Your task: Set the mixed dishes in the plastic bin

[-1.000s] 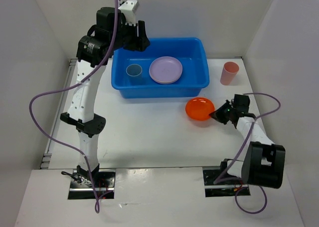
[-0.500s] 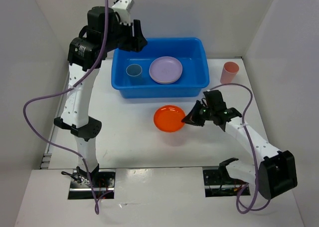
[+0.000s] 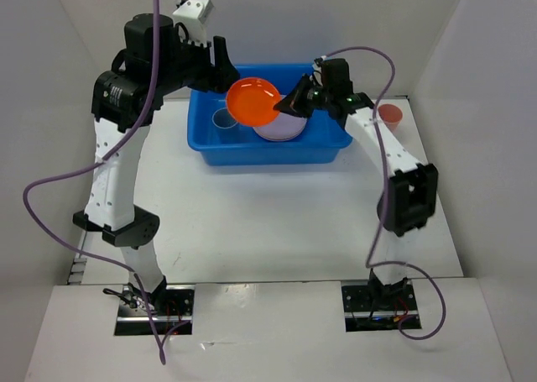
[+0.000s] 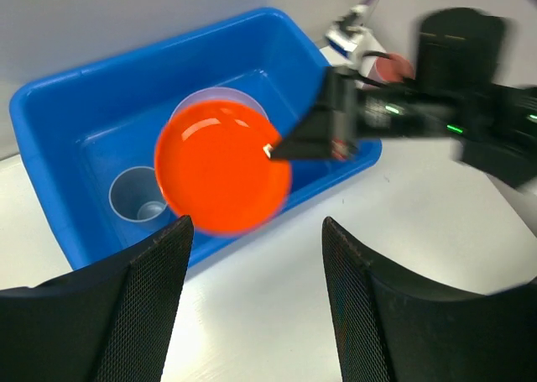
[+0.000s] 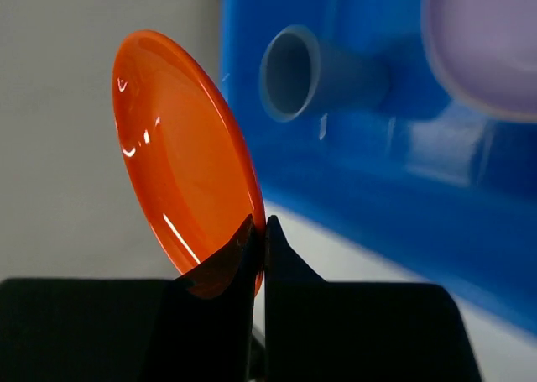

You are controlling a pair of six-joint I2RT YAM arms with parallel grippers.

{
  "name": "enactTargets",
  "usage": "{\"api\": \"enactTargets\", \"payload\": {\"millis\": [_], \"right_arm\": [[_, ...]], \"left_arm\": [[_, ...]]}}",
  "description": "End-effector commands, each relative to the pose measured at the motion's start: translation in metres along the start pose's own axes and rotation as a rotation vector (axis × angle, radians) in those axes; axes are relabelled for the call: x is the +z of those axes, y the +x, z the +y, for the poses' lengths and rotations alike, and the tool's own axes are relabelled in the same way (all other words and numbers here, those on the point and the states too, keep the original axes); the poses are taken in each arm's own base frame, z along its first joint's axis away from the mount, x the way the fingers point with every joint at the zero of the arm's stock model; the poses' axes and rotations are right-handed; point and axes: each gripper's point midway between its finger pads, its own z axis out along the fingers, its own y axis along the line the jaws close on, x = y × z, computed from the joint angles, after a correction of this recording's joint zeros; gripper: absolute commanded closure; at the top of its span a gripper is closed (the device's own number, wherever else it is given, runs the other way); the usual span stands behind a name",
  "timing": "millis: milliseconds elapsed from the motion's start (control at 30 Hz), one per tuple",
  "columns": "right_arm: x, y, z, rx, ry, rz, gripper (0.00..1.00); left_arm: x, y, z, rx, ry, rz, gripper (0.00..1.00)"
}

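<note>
the right pincer (image 3: pixel 288 107) is clamped shut on the rim of the round orange plastic plate (image 3: pixel 254 101). in the right wrist view its two thin tips pinch the lip from either face. the plate hangs in the air, steeply tilted, over the left half of the large rectangular bright-blue plastic bin (image 3: pixel 268 154), which stands toward the far edge of the bench (image 3: pixel 252 222).

inside the bin a small light-blue plastic cup (image 3: pixel 225 117) stands near the left end and a round lavender plastic plate (image 3: pixel 284 128) lies in the middle. a salmon-pink plastic cup (image 3: pixel 388 115) stands on the bench just beside the bin's right end, toward the far right corner. the left pincer (image 4: pixel 256 222) hovers above the bin's far left corner, spread wide and holding nothing.

the orange plate looks light, stiff and glossy, so probably slippery. the raised lip is the only real place to take hold of it, and a grip on one edge leaves it free to pivot or slide out. it seems unlikely to break, but let go from this height and tilt it could bounce or knock over the light-blue cup. lowering it nearer the lavender plate before letting go looks the safer course.
</note>
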Motion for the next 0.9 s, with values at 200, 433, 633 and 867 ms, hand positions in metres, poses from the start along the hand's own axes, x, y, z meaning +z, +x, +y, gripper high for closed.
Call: {"api": "enactTargets", "payload": {"millis": [200, 433, 633, 867], "right_arm": [[0.082, -0.085, -0.094, 0.083, 0.138, -0.101, 0.99], [0.107, -0.104, -0.140, 0.093, 0.321, -0.137, 0.99], [0.118, -0.117, -0.169, 0.089, 0.418, -0.199, 0.99], [0.130, -0.091, -0.214, 0.131, 0.501, -0.112, 0.99]], "left_arm": [[-0.028, -0.004, -0.003, 0.035, 0.001, -0.024, 0.29], [-0.024, 0.003, -0.003, 0.042, 0.007, -0.002, 0.27], [-0.018, 0.005, -0.005, 0.052, 0.027, 0.004, 0.26], [-0.018, 0.005, -0.005, 0.061, 0.027, 0.003, 0.25]]}}
